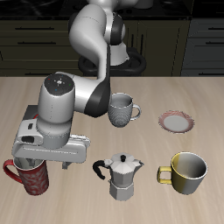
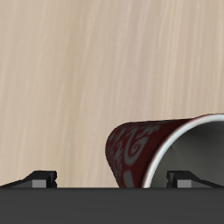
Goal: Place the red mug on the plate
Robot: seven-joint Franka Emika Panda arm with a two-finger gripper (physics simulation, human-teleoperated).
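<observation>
The red mug [image 1: 33, 178] stands upright near the table's front edge, its handle pointing away from the other objects. My gripper [image 1: 31, 161] hangs right over its rim. In the wrist view the red mug [image 2: 138, 145] shows its dark mottled wall and pale inside, and my gripper [image 2: 111, 179] is open. One fingertip [image 2: 181, 178] sits over the mug's inside, while the other stays outside the wall. The plate [image 1: 178, 122], a small saucer with a pink speckled rim, lies far across the table, farther back.
A grey mug [image 1: 122, 108] stands behind the arm, mid-table. A metal moka pot [image 1: 122, 175] is beside the red mug along the front, and a yellow mug [image 1: 187, 172] stands beyond it, in front of the plate.
</observation>
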